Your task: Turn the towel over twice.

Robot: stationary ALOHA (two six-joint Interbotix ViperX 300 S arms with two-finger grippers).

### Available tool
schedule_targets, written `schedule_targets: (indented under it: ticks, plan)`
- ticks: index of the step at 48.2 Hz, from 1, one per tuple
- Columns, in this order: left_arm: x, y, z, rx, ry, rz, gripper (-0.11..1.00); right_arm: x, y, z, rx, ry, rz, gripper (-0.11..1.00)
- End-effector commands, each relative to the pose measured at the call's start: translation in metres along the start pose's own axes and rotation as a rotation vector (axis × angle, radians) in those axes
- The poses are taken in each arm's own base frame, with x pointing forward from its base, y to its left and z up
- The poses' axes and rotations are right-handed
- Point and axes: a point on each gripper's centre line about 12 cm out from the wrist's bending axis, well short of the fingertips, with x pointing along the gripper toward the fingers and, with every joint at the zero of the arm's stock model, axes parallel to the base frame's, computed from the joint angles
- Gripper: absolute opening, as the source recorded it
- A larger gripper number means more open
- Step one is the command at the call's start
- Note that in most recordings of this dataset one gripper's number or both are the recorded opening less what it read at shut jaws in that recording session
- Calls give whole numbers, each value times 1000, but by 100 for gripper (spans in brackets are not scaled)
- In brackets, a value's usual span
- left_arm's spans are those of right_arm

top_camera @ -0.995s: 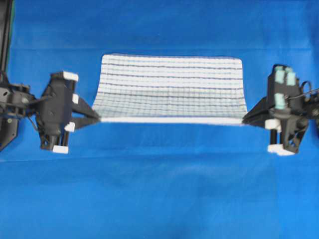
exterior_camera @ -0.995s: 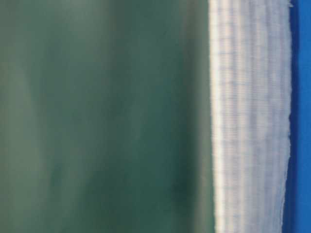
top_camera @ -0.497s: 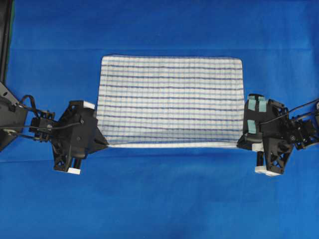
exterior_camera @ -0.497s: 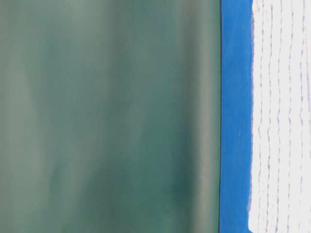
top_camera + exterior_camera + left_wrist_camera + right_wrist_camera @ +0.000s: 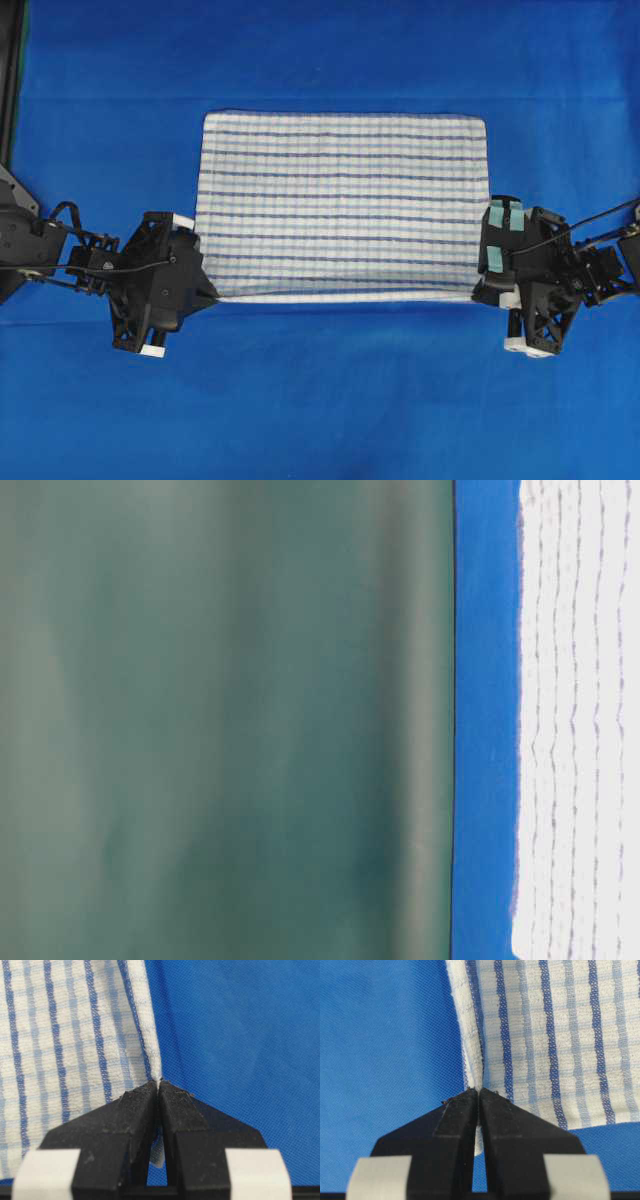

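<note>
Since a second ago, the towel (image 5: 342,205) has dropped flat on the bench (image 5: 320,400); left gripper (image 5: 159,1085) and right gripper (image 5: 478,1092) pinch its near corners. Release both together, evenly.

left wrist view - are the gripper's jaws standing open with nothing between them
No, the left gripper is shut on a corner of the towel, the hemmed edge pinched between its black fingertips.
</note>
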Motion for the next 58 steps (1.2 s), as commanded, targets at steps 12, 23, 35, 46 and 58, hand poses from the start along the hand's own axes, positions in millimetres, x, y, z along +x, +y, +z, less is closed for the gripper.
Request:
schedule_targets:
  ticks: [12, 23, 35, 46, 58]
  plan:
    - [-2, 2, 18, -9, -41, 4, 42, -6, 3, 10, -7, -3, -15, 57]
    - [-13, 0, 39, -2, -45, -2, 85, -23, 6, 27, -37, -36, -32, 63]
    - [-41, 11, 68, -24, -96, 24, 77, -67, 1, 55, -83, -207, -31, 63]
    - [-80, 38, 90, -75, -214, 98, 77, -109, -23, 68, -84, -355, -89, 63]
    - [-114, 67, 97, -126, -313, 196, 77, -145, -50, 73, -43, -470, -169, 62]
